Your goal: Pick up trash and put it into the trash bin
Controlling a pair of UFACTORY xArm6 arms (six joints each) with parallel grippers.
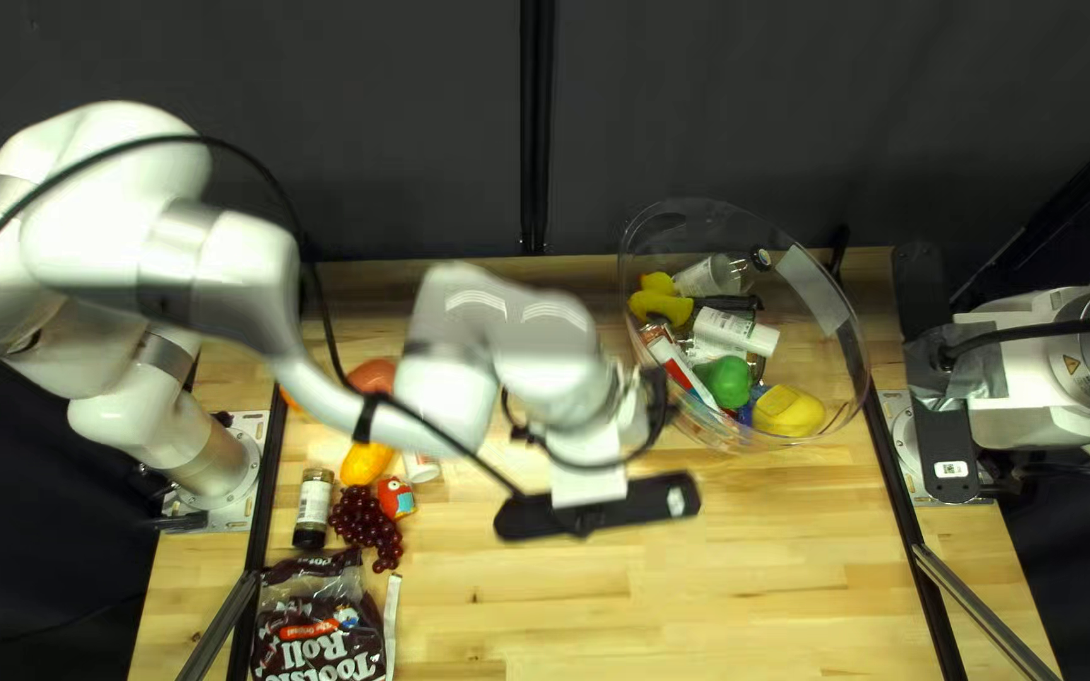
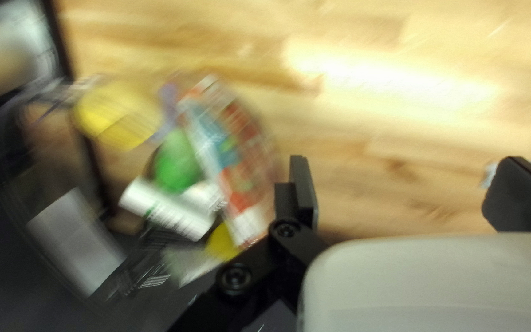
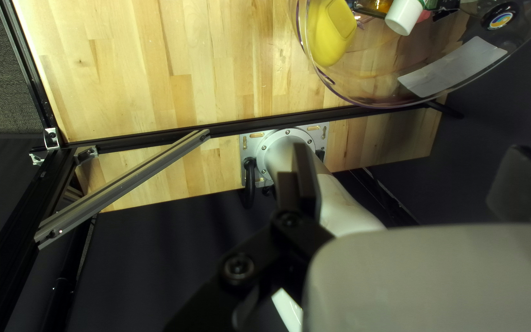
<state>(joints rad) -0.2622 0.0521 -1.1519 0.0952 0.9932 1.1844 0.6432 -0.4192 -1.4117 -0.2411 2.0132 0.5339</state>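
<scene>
In the top left view, the left arm (image 1: 242, 265) reaches from the left edge to the middle, its wrist blurred, probably because it is travelling between pile and bin. The clear bin (image 1: 838, 378) stands in the right half, presumably the trash bin, open so that things can be dropped in from above; it holds a white bottle (image 1: 737, 331), a green thing (image 1: 728, 381) and a yellow thing (image 1: 787, 411), among others. What looks left to clear is at the lower left: a dark-lidded jar (image 1: 313, 505), grapes (image 1: 369, 523), a small red toy (image 1: 396, 497) and a candy bag (image 1: 318, 631). The right arm (image 1: 1025, 404) is at the right edge, seemingly parked to leave room.

In the left wrist view, the left gripper (image 2: 405, 178) has its fingers wide apart with only tabletop between them, so it carries nothing and would suit a fresh pick. The bin lies out beside one finger; by the other, a bluish scrap (image 2: 490, 175) shows, partly hidden, too little to identify.

In the right wrist view, the right gripper (image 3: 410, 160) also has its fingers apart, gripping nothing. The bin is ahead of it, beyond the black rail (image 3: 155, 139), well apart from both fingers.
</scene>
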